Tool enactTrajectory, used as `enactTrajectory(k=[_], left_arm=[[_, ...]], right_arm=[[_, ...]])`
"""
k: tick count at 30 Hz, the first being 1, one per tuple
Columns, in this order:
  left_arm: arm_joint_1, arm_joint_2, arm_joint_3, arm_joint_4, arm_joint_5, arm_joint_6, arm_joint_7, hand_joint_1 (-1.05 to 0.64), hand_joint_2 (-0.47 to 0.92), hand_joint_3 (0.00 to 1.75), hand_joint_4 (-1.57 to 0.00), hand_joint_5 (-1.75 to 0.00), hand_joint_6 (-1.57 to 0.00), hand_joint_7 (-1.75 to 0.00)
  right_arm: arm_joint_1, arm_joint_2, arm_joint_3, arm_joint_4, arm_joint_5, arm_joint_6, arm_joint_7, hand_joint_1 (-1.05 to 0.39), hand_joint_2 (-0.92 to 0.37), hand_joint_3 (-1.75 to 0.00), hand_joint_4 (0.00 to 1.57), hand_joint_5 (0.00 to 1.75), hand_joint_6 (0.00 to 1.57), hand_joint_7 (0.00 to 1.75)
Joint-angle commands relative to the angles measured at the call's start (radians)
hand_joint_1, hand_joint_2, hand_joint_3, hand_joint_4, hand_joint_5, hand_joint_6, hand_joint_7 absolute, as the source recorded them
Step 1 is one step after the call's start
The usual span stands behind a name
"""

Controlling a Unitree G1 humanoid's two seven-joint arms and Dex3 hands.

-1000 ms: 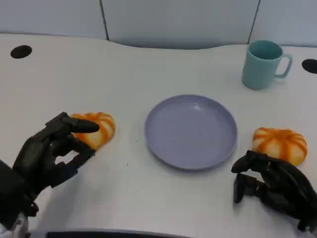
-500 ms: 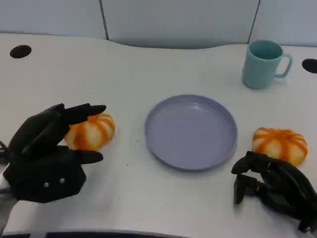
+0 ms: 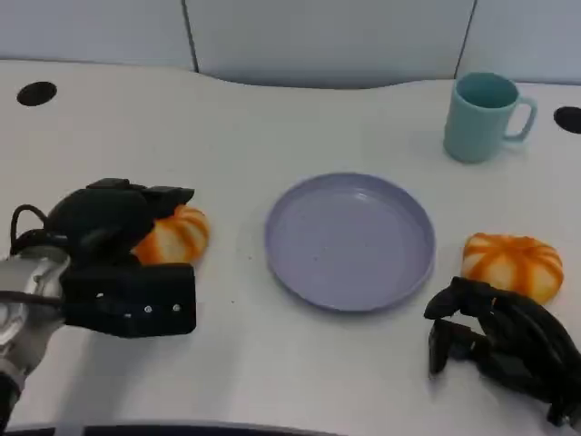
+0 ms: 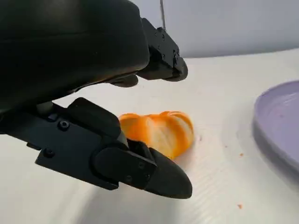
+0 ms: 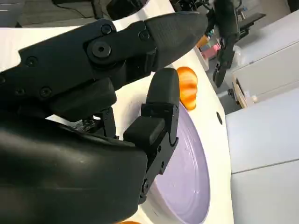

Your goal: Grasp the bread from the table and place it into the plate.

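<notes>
An orange striped bread [image 3: 179,233] lies on the white table left of the lilac plate [image 3: 289,272]. My left hand [image 3: 113,238] hovers right over it with its fingers spread. In the left wrist view the bread [image 4: 160,132] sits between the upper fingers [image 4: 159,51] and the thumb [image 4: 140,168], and no contact shows. A second orange bread [image 3: 508,262] lies right of the plate. My right hand [image 3: 504,343] rests on the table just in front of it, loosely bent and holding nothing. The right wrist view shows the plate [image 5: 189,175] and the far bread [image 5: 188,87] beyond my right hand [image 5: 93,93].
A teal mug [image 3: 481,118] stands at the back right, handle to the right. Two dark round holes [image 3: 36,94] [image 3: 568,120] mark the table's far corners. A grey wall panel runs behind the table's curved back edge.
My left hand has turned over and moved down over the left bread, so the silver wrist now shows. The right hand, both breads and the plate have stayed put.
</notes>
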Motion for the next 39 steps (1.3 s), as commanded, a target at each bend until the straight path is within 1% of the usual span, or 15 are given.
enactTrajectory(k=[1, 4, 6, 9, 12, 18, 21, 24, 25, 27, 30, 37, 39], left_arm=[[-0.085, -0.009, -0.051, 0.106, 0.023, 0.035, 0.026, -0.93, 0.92, 0.02, 0.00, -0.20, -0.18, 0.00], [-0.134, -0.029, -0.090, 0.177, 0.035, 0.068, 0.018, -0.94, 0.92, 0.02, 0.00, -0.13, -0.14, 0.00], [-0.156, -0.037, -0.115, 0.209, 0.039, 0.081, 0.014, -0.93, 0.90, 0.01, 0.00, -0.05, -0.09, 0.00], [-0.198, -0.065, -0.144, 0.278, 0.030, 0.102, 0.002, -0.90, 0.86, 0.00, 0.00, -0.02, -0.09, -0.01], [-0.237, -0.088, -0.173, 0.346, 0.032, 0.113, 0.004, -0.92, 0.87, 0.01, 0.00, -0.01, -0.09, -0.01], [-0.301, -0.122, -0.209, 0.463, 0.023, 0.108, 0.015, -0.93, 0.85, 0.00, -0.02, -0.02, -0.10, -0.01], [-0.332, -0.135, -0.220, 0.510, 0.016, 0.115, -0.011, -0.93, 0.84, 0.00, -0.01, -0.02, -0.09, 0.00], [-0.361, -0.154, -0.232, 0.557, 0.014, 0.133, -0.042, -0.94, 0.82, 0.00, 0.00, 0.00, -0.07, 0.00], [-0.368, -0.161, -0.235, 0.569, 0.013, 0.139, -0.052, -0.93, 0.81, 0.00, 0.00, 0.00, -0.07, 0.00], [-0.377, -0.170, -0.238, 0.585, 0.010, 0.148, -0.064, -0.92, 0.80, 0.00, 0.00, 0.00, -0.07, 0.00], [-0.384, -0.182, -0.240, 0.603, 0.001, 0.158, -0.075, -0.88, 0.79, 0.00, -0.01, -0.01, -0.09, -0.01], [-0.388, -0.184, -0.247, 0.612, -0.006, 0.160, -0.074, -0.87, 0.79, 0.00, -0.01, -0.01, -0.09, -0.01], [-0.373, -0.206, -0.263, 0.634, 0.010, 0.181, -0.039, -0.88, 0.79, 0.00, -0.03, -0.02, -0.09, -0.01]], right_arm=[[0.043, -0.007, 0.002, 0.014, -0.009, 0.017, -0.011, -0.51, -0.92, -0.13, 0.54, 1.66, 0.75, 0.97], [0.047, -0.009, 0.010, -0.001, -0.016, 0.025, -0.022, -0.52, -0.92, -0.13, 0.55, 1.66, 0.75, 0.99], [0.052, -0.010, 0.013, -0.014, -0.015, 0.034, -0.022, -0.54, -0.92, -0.13, 0.54, 1.66, 0.74, 1.00], [0.051, -0.009, 0.008, -0.001, -0.007, 0.031, -0.010, -0.53, -0.92, -0.13, 0.55, 1.63, 0.73, 1.00], [0.053, -0.007, 0.006, -0.009, -0.003, 0.042, -0.015, -0.53, -0.92, -0.12, 0.56, 1.60, 0.74, 1.00], [0.054, -0.004, 0.005, -0.007, 0.001, 0.035, -0.011, -0.52, -0.92, -0.12, 0.58, 1.61, 0.74, 0.99], [0.060, -0.004, 0.010, -0.017, -0.002, 0.040, -0.018, -0.52, -0.92, -0.12, 0.58, 1.63, 0.74, 0.99], [0.056, 0.001, -0.002, 0.000, 0.016, 0.036, 0.004, -0.50, -0.92, -0.12, 0.56, 1.62, 0.74, 0.98], [0.053, 0.001, -0.002, 0.004, 0.017, 0.046, 0.002, -0.51, -0.92, -0.12, 0.57, 1.61, 0.74, 0.97], [0.051, -0.001, 0.001, 0.005, 0.014, 0.057, -0.006, -0.53, -0.92, -0.09, 0.59, 1.59, 0.77, 0.96], [0.061, -0.002, 0.011, -0.013, 0.001, 0.039, -0.021, -0.54, -0.92, -0.11, 0.60, 1.59, 0.77, 0.95], [0.064, -0.003, 0.014, -0.020, 0.001, 0.040, -0.025, -0.54, -0.92, -0.11, 0.59, 1.60, 0.77, 0.95], [0.056, 0.003, 0.003, 0.006, 0.016, 0.041, -0.009, -0.53, -0.92, -0.10, 0.59, 1.59, 0.76, 0.95]])
